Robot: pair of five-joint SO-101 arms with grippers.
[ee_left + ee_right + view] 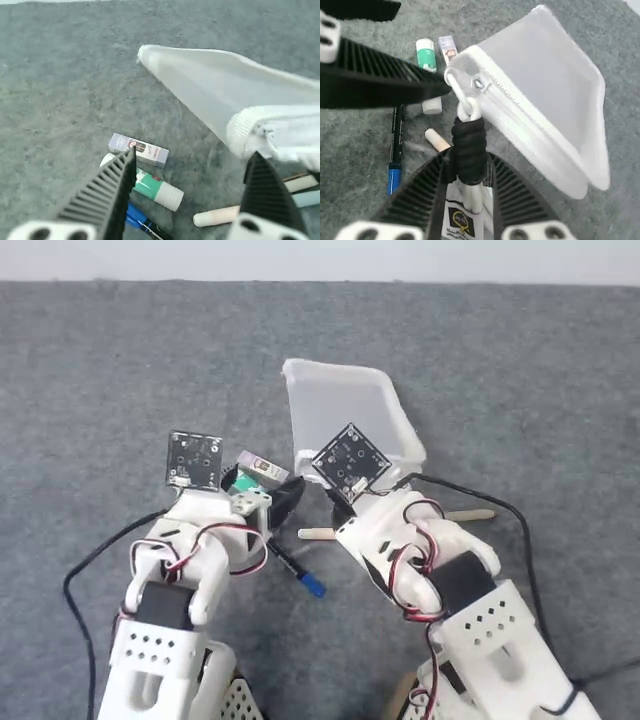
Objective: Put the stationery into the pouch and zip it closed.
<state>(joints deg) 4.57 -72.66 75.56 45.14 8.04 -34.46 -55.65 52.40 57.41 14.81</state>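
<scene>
Here's the right gripper (468, 162), clamped tight on the black cord pull (468, 145) at the zip end of the pouch (545, 95), which sits tilted over the grey mat (120, 360). The left gripper (194, 159) is spread wide with nothing between its fingers, just beside that same zip end. The stationery lies out on the mat: glue stick (156, 188), small box (138, 149), cream stick (217, 216), and blue pen (140, 222) partly cut off behind a finger. From above, the arms cover most of these. The zip looks open near the slider, but it blurs farther along.
</scene>
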